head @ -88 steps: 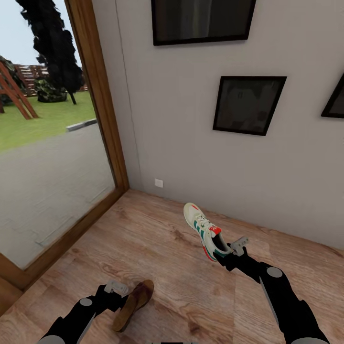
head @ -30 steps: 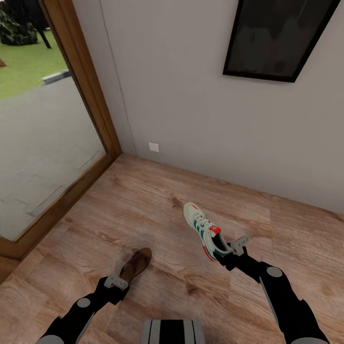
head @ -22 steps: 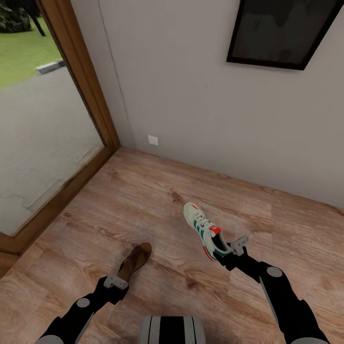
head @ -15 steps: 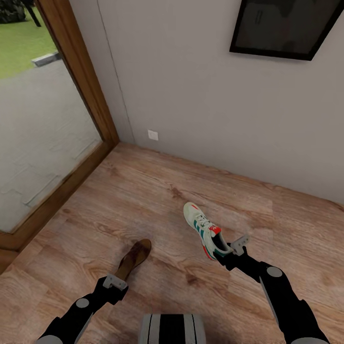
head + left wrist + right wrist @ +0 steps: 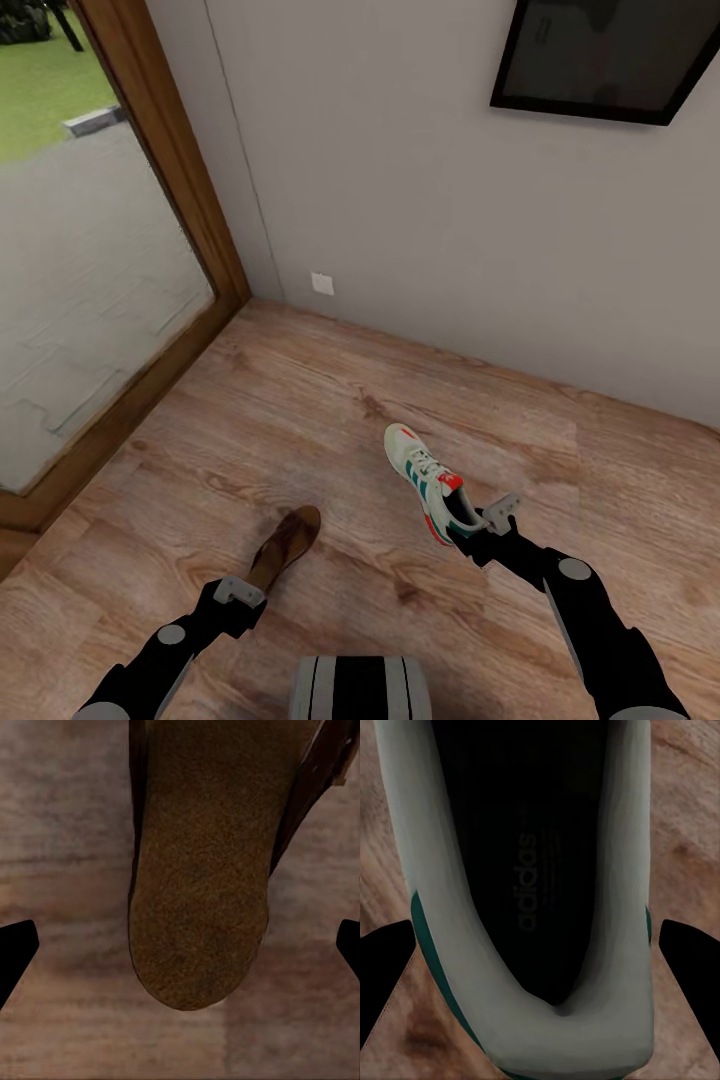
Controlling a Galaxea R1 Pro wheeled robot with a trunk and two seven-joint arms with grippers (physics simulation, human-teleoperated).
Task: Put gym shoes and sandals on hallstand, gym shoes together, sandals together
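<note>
Kept the right claw (image 5: 480, 523) clenched on the heel of the white lace-up gym shoe with teal stripes and red-orange tongue (image 5: 425, 480), lifted clear of the light brown wood-plank corridor floor (image 5: 300, 420), exactly as in the earlier head views. Held the left claw (image 5: 243, 592) released, fingers spread wide of the flat dark-brown leather sandal (image 5: 284, 545), which lay on the planks just ahead of it. Saw the whole view tilt and shift over the last seconds, so probably a head or trunk move. Found the sandal fixed against the wood grain throughout, yet lying further ahead of the left claw. Judged one shoe secured, the sandal ungrasped, and the carry to the hallstand pending.
</note>
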